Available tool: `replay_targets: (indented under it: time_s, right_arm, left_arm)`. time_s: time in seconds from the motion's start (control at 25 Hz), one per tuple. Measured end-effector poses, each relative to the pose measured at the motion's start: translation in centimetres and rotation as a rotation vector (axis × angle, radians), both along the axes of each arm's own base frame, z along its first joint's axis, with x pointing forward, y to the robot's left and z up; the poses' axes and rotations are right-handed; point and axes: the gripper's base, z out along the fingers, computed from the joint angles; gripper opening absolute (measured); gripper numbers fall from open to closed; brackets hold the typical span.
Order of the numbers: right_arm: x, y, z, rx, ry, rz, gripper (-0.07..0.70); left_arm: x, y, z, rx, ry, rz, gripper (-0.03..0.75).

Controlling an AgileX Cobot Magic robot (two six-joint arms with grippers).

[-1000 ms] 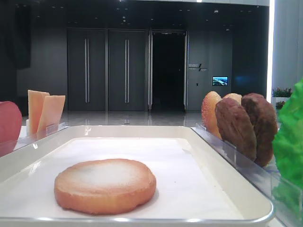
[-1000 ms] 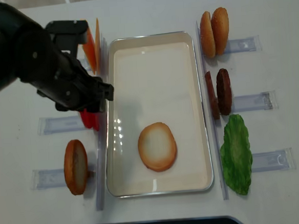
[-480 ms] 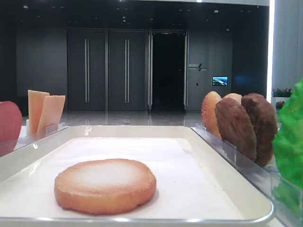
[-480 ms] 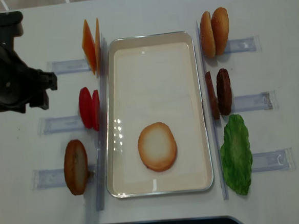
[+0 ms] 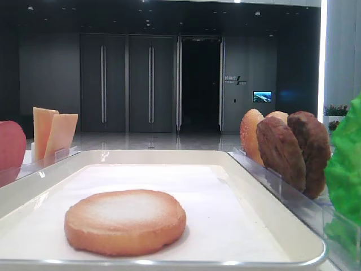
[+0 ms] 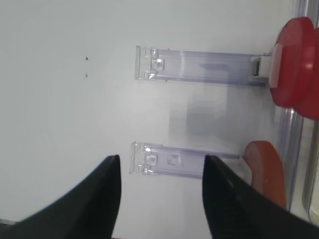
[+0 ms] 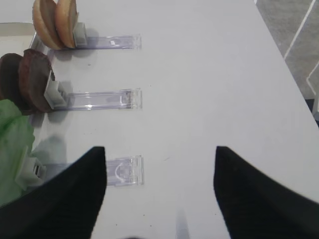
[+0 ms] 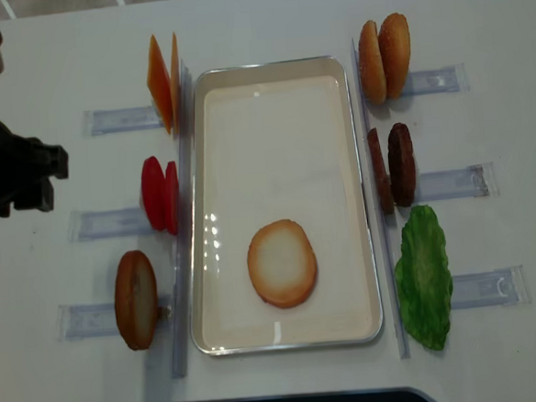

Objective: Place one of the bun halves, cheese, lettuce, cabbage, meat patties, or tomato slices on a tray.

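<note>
Overhead view: the tray (image 8: 270,81) lies in the middle of the white table (image 8: 476,12), and one bun half (image 8: 282,263) rests flat on its paper liner, pale face up, toward the near end. Left of the tray, standing on edge in clear holders (image 8: 115,120), are the cheese (image 8: 162,82) at the far end, the tomato slices (image 8: 160,195) midway and another bun half (image 8: 135,299) at the near end. Right of the tray stand two more bun halves (image 8: 385,57), the meat patties (image 8: 393,167) and the lettuce (image 8: 424,276). The left gripper (image 6: 160,191) hangs over bare table left of the tray, fingers spread with nothing between them. The right gripper (image 7: 159,191) hovers right of the tray near the lettuce holder, fingers likewise apart and empty.
</note>
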Motion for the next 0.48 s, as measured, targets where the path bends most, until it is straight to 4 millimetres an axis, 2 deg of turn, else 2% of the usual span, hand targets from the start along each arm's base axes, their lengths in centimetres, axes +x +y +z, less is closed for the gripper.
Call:
replay_targets:
  time_s: [0.2, 0.48]
  right_arm:
    - [0.0, 0.0, 0.0, 0.000, 0.000, 0.000, 0.470]
    - [0.0, 0.0, 0.0, 0.000, 0.000, 0.000, 0.470]
  left_arm:
    - [-3.1, 0.6, 0.2, -0.005, -0.026, 0.004, 0.362]
    - [-8.1, 1.3, 0.0, -0.061, -0.084, 0.014, 0.357]
